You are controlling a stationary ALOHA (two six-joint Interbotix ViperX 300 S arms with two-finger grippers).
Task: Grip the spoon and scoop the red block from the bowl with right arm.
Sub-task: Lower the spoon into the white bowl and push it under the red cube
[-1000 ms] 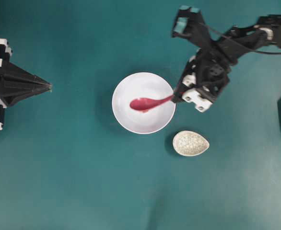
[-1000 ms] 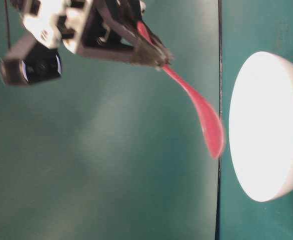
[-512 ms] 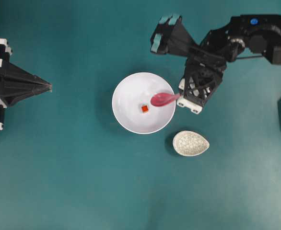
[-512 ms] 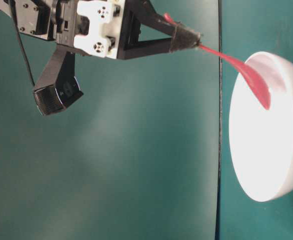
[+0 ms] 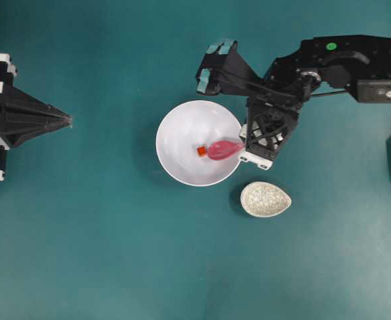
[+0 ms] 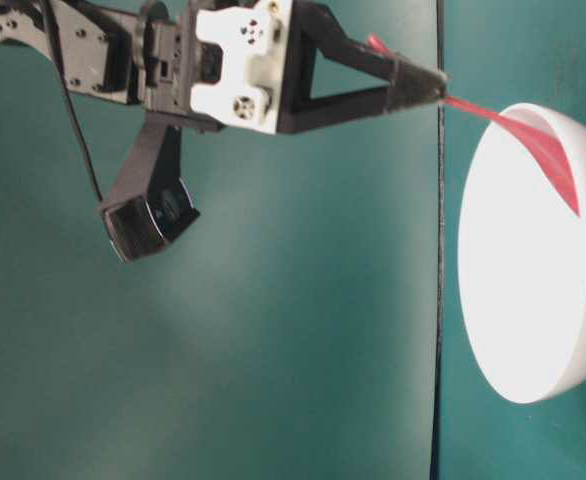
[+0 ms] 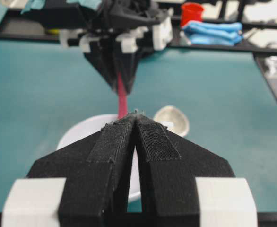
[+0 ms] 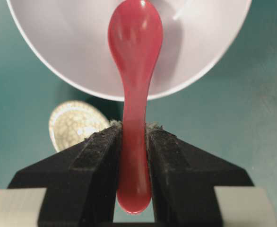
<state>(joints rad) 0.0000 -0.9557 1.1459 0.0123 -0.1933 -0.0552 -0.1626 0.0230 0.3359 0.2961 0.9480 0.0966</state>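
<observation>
Scoop step: right claw (image 8: 134, 142) clamped on spoon (image 5: 224, 149) in bowl (image 5: 175, 133), must slide under red block (image 5: 201, 151); left claw (image 7: 135, 124) together.

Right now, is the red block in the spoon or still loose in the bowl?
Loose in the bowl: the red block sits just off the spoon scoop's tip.

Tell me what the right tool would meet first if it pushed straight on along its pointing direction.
Probably the bowl: the right tool, clamped on the spoon, points over its near rim toward the inside, where the red block lies. Depth is unclear.
</observation>
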